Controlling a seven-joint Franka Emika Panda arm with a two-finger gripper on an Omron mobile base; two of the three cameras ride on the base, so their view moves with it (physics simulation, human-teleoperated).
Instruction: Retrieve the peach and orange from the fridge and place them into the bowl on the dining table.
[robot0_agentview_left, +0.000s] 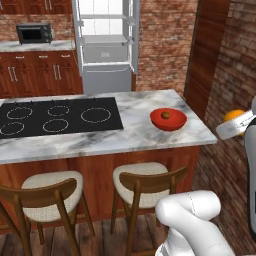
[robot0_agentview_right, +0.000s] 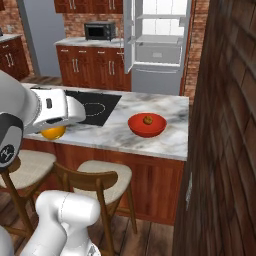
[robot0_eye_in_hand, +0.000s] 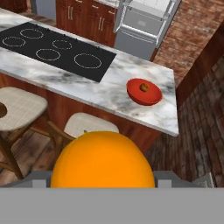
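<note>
Gripper (robot0_eye_in_hand: 103, 186) is clamped on the orange (robot0_eye_in_hand: 103, 159), short of the dining table (robot0_agentview_left: 145, 131); bowl (robot0_agentview_left: 168, 119) near its right corner. Round, smooth, probably slippery, so grip across its widest middle.

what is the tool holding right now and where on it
The tool holds the orange, gripped across its sides; the exact contact spots are hidden.

**Orange close to the camera, bowl on the marble island beyond**

A large bright orange (robot0_eye_in_hand: 103, 159) fills the near foreground. Beyond it, a marble dining table (robot0_eye_in_hand: 131, 70) holds a black cooktop (robot0_eye_in_hand: 52, 50) at left and a red bowl (robot0_eye_in_hand: 151, 97) at right, with a small peach (robot0_eye_in_hand: 143, 87) inside. Two cushioned stools (robot0_eye_in_hand: 19, 107) stand below. An open fridge (robot0_eye_in_hand: 144, 22) is at the far side.
</note>
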